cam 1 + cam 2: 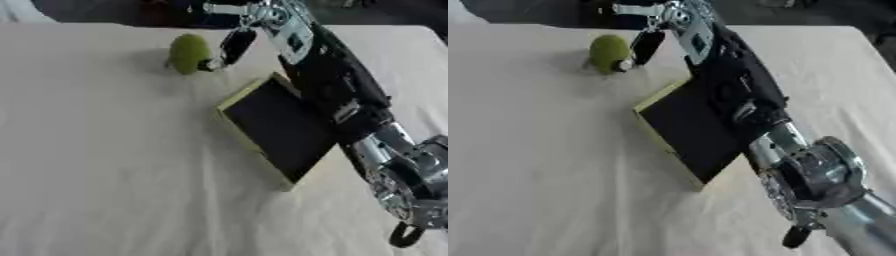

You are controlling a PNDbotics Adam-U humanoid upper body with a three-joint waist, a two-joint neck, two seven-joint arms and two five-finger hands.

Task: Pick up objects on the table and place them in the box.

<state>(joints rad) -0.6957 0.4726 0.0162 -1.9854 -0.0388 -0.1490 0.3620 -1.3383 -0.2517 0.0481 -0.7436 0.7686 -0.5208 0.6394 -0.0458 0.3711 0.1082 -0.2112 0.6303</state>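
Note:
A round green object (187, 52) sits on the white cloth near the far edge of the table. My right hand (285, 31) reaches in from the lower right and hangs just to the right of it. One dark finger (234, 46) points down, its tip against the object's right side; the other fingers stretch left above it, not closed round it. A shallow box (250, 141) with yellow-green walls and a dark inside lies tilted in the middle, partly under my right forearm. My left hand shows in neither view.
My right arm (798, 165) crosses the scene from the lower right corner to the top centre, over the box's right side. Bare white cloth (96, 165) spreads across the left and the front. A dark strip runs along the table's far edge.

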